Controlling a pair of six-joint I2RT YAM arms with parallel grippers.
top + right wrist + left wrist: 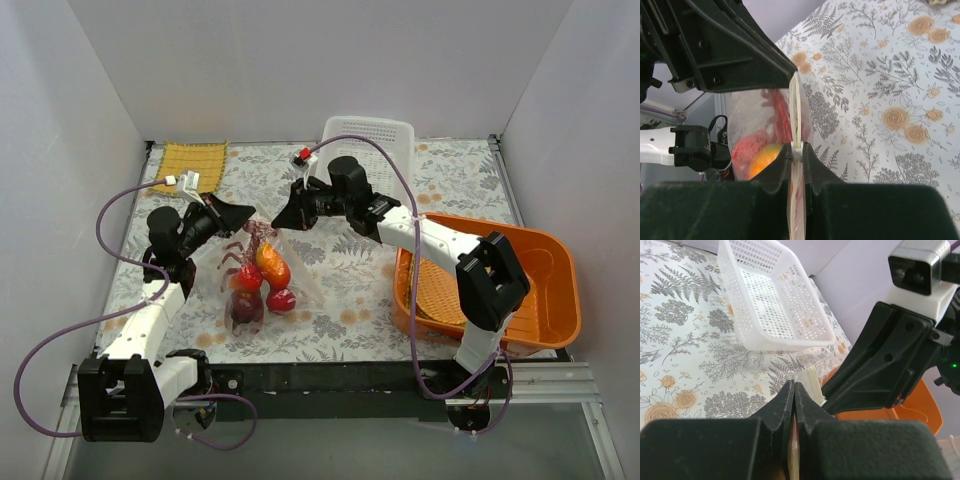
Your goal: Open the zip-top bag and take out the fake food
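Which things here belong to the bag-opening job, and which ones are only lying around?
Job: zip-top bag, fake food inside it, left gripper and right gripper, both pinching its top.
Lying about: white basket, orange tray, yellow woven mat.

zip-top bag [262, 240]: one, left of centre
fake food [250, 279]: at least five pieces in the bag; the plastic hides the exact total
orange-yellow fruit [272, 266]: one
red round fruit [282, 299]: two
dark red piece [245, 310]: one
red lobster [238, 252]: one
white basket [370, 140]: one, far
orange bin [545, 300]: one, right
woven mat [193, 165]: one, far left
grippers: two, left gripper [248, 213] and right gripper [278, 219]
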